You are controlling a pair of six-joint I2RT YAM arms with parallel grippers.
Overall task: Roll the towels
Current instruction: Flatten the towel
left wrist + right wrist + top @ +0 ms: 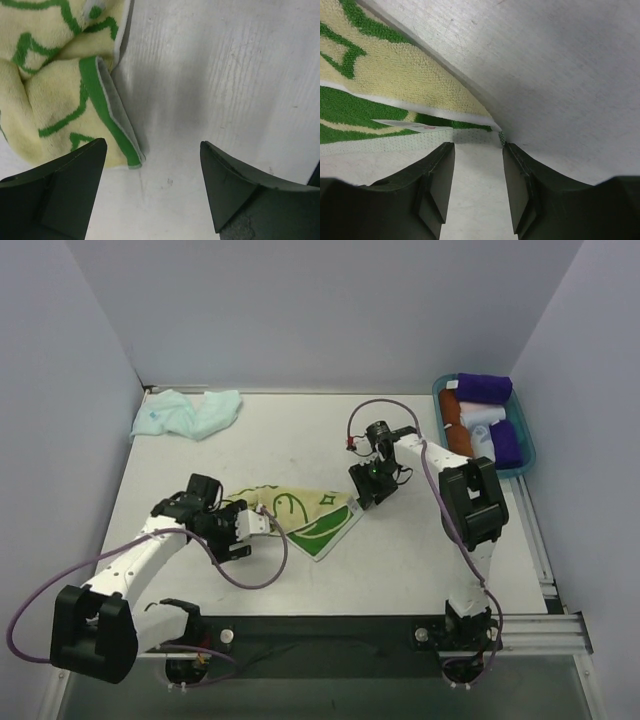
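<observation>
The pale yellow towel (300, 512) with green marks lies rumpled at the table's middle. My left gripper (260, 524) stands at its left end, open wide. In the left wrist view (152, 145) a green-edged towel corner (120, 130) lies just inside the left finger, with bare table between the jaws. My right gripper (360, 494) is at the towel's right corner. Its jaws (477, 145) stand partly open over bare table, and the towel corner (470, 117) sits just beyond the fingertips, its white underside showing. The mint-aqua towel (187, 412) lies crumpled at the back left.
A teal tray (527, 452) at the back right holds purple rolls (485, 387), an orange roll (450, 412) and a white roll (482, 422). Walls close in the table on three sides. A purple cable (395, 405) loops over the right arm.
</observation>
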